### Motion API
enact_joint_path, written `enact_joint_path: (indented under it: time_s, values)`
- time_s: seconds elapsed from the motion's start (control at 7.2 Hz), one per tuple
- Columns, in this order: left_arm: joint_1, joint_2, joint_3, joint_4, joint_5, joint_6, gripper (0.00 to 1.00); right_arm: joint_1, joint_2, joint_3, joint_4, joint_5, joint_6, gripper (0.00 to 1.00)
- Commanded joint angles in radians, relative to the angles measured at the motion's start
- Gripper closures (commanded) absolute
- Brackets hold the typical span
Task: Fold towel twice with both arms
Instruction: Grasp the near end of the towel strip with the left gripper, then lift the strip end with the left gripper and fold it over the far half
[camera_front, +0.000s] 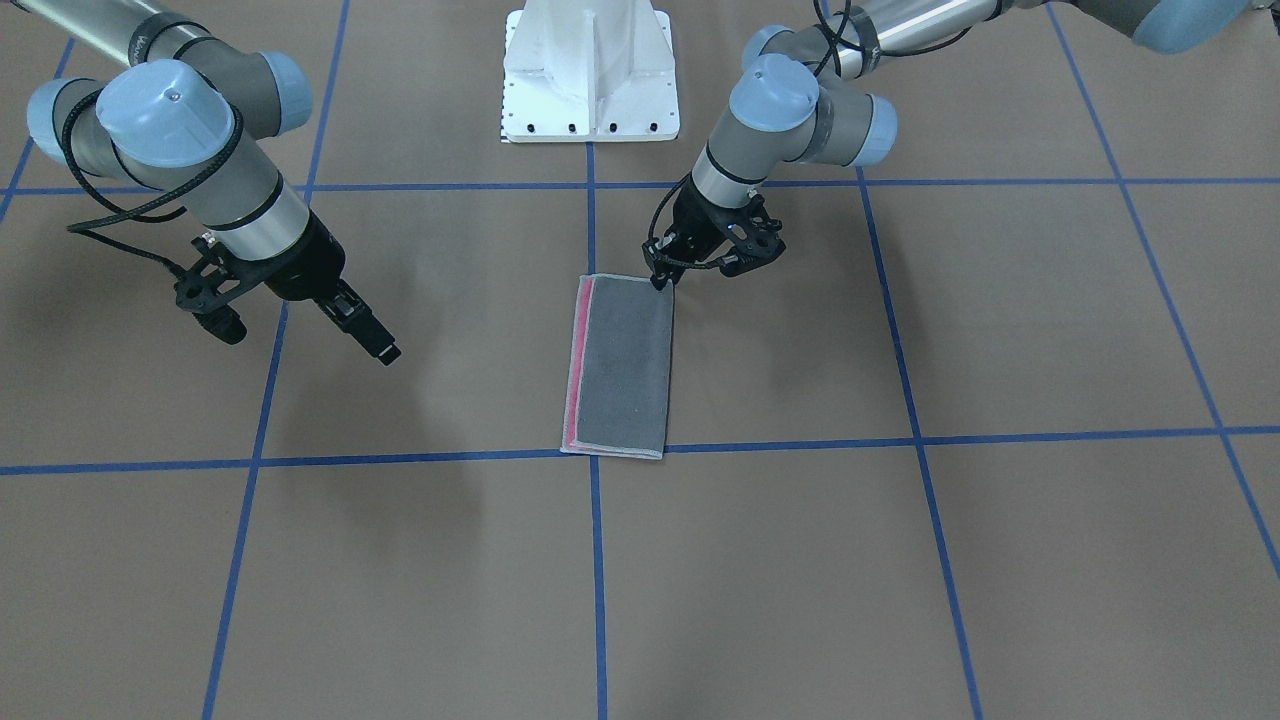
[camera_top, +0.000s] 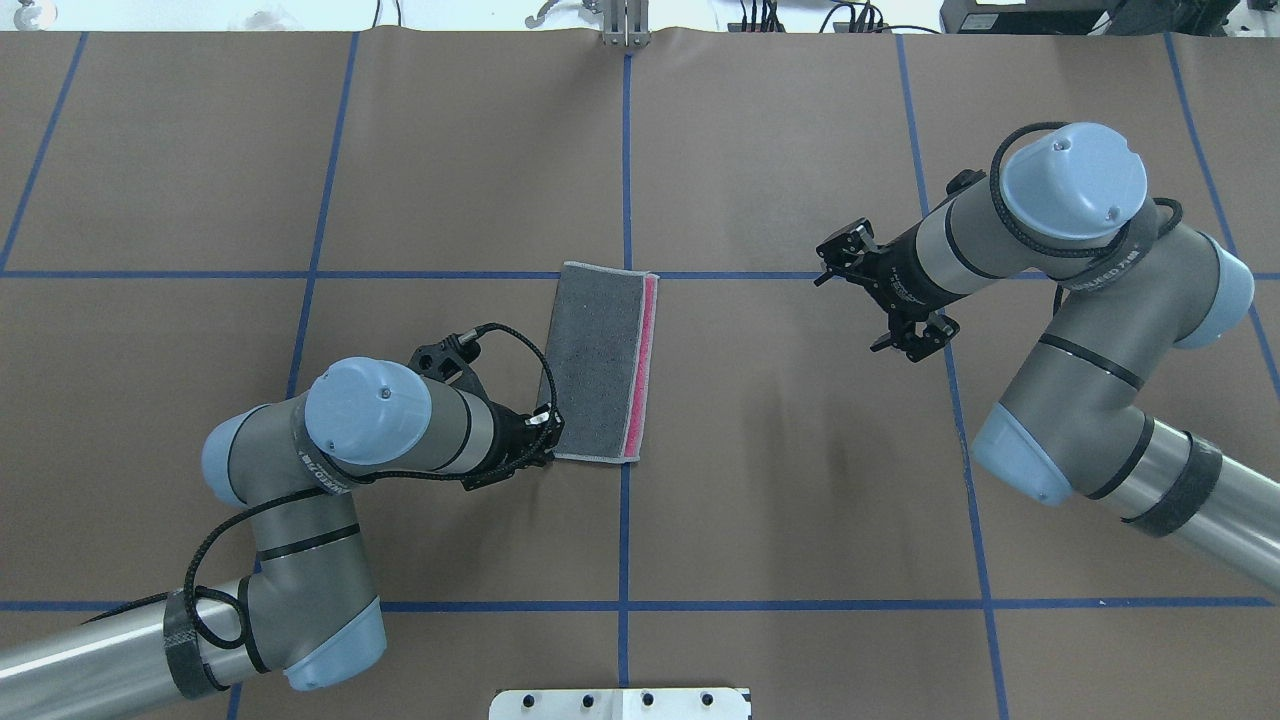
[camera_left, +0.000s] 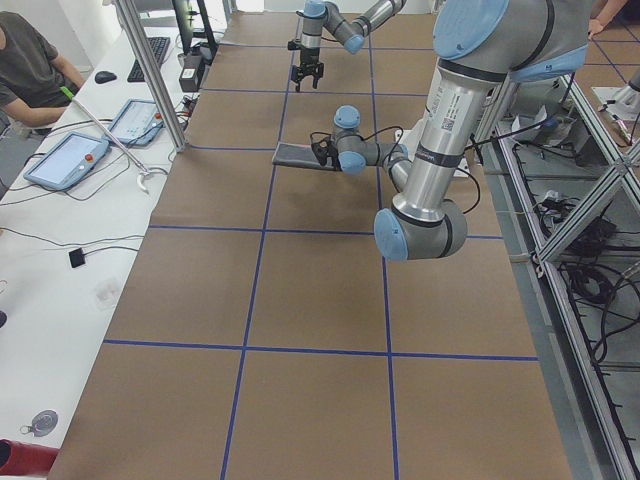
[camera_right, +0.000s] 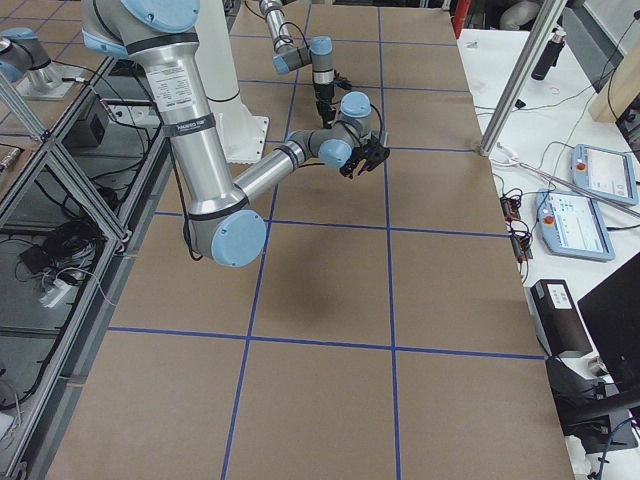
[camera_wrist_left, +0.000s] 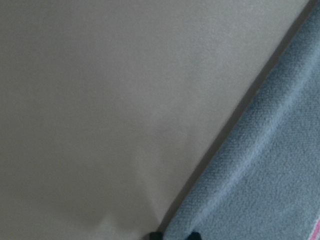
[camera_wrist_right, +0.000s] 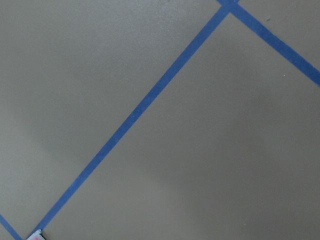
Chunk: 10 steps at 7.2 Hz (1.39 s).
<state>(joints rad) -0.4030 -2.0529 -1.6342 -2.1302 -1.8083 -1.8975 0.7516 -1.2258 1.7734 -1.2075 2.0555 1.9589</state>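
**One fold banked, second fold being lined up**

On the left, the left gripper (camera_front: 662, 279) is seen down low at the towel's near corner, on the grey folded edge. In the left wrist view, two dark fingertips (camera_wrist_left: 155, 235) are set either side of that corner. Whether the cloth is pinched or only bracketed cannot be told.

In the middle, the towel (camera_top: 598, 365) is laid flat on the brown table (camera_top: 800, 480) as a long strip, grey face up. A pink strip (camera_top: 646, 365) is exposed along its right side, and a blue tape line (camera_top: 625, 150) passes beneath it. One fold is judged done, one is owed.

Over on the right, the right gripper (camera_front: 388, 350) is held above bare table, well apart from the towel. Nothing is gripped, and its fingers appear parted.

For the second fold, the near pink-side corner should be taken by the right gripper, with both layers caught in each pinch. The two corners are best raised together, kept level, and carried to the far short edge so that edging meets edging. If one side is lifted ahead of the other, a skewed fold or a slipped top layer is to be expected.
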Motion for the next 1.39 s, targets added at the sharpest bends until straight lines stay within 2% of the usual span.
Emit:
enact_joint_path:
  time_s: [0.0, 0.56, 0.83, 1.25]
  values:
    - [-0.002, -0.003, -0.015, -0.001, 0.0, -0.002, 1.0, 0.002, 0.0, 0.0, -0.001, 0.002, 0.0, 0.0]
    - [-0.01, -0.018, -0.033, 0.003, 0.004, -0.002, 1.0, 0.009, 0.0, 0.0, 0.0, 0.011, 0.0, 0.0]
    - [-0.066, -0.067, -0.023, 0.004, 0.003, 0.008, 1.0, 0.014, 0.0, 0.0, -0.001, 0.014, 0.0, 0.0]
    - [-0.12, -0.17, 0.091, 0.003, 0.001, 0.014, 1.0, 0.034, -0.003, -0.005, -0.007, 0.012, -0.035, 0.0]
